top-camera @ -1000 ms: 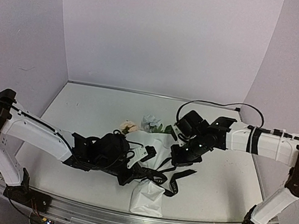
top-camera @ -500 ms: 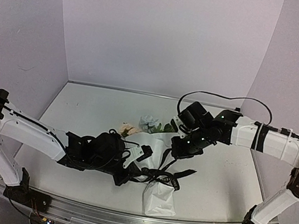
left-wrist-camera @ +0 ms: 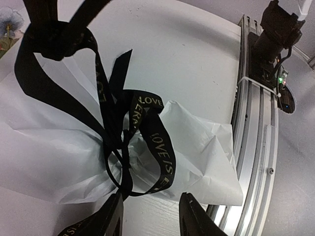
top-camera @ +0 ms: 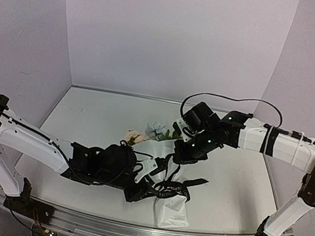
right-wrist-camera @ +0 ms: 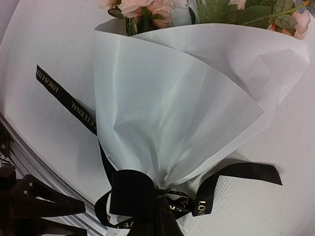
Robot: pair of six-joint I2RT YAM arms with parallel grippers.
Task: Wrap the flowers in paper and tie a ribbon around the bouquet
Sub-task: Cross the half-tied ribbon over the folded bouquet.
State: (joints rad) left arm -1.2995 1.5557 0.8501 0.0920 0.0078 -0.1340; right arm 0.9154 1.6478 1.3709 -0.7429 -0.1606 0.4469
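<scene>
The bouquet (top-camera: pixel 171 210) lies on the table (top-camera: pixel 86 119), its flowers (top-camera: pixel 156 131) toward the back wall and the narrow end of its paper (right-wrist-camera: pixel 172 98) cone toward the near edge, with the ribbon (left-wrist-camera: pixel 157 142) looped around that narrow part. The left gripper (left-wrist-camera: pixel 150 216) sits just beside the ribbon, fingers partly apart with nothing between them. The right gripper (top-camera: pixel 179 157) is pinched closed on a ribbon strand above the cone.
</scene>
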